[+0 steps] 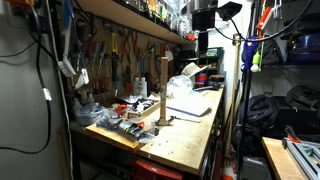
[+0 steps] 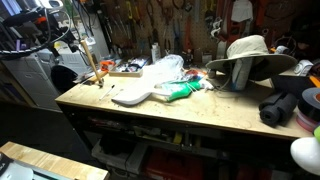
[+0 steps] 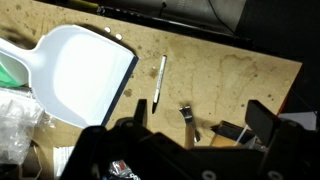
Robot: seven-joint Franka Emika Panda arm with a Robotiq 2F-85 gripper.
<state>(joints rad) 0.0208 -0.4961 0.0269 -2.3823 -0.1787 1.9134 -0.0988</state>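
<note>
My gripper [image 3: 200, 112] is open and empty, and it hangs high above a wooden workbench [image 3: 230, 70]. In the wrist view its two dark fingers frame a hammer that stands upright on the bench. A white pen [image 3: 160, 80] lies to the left of the tool. Further left lies a white dustpan [image 3: 75, 72]. In an exterior view the gripper [image 1: 203, 40] is up near the shelf, above the dustpan [image 1: 190, 103]. The dustpan also shows in the other exterior view [image 2: 135, 95].
The upright hammer [image 1: 163, 90] stands on the bench near its front. Crumpled clear plastic [image 2: 165, 68] and a green item [image 2: 178, 92] lie by the dustpan. A wide-brimmed hat [image 2: 250, 52] sits at one end. Tools hang on the back wall [image 1: 115, 55].
</note>
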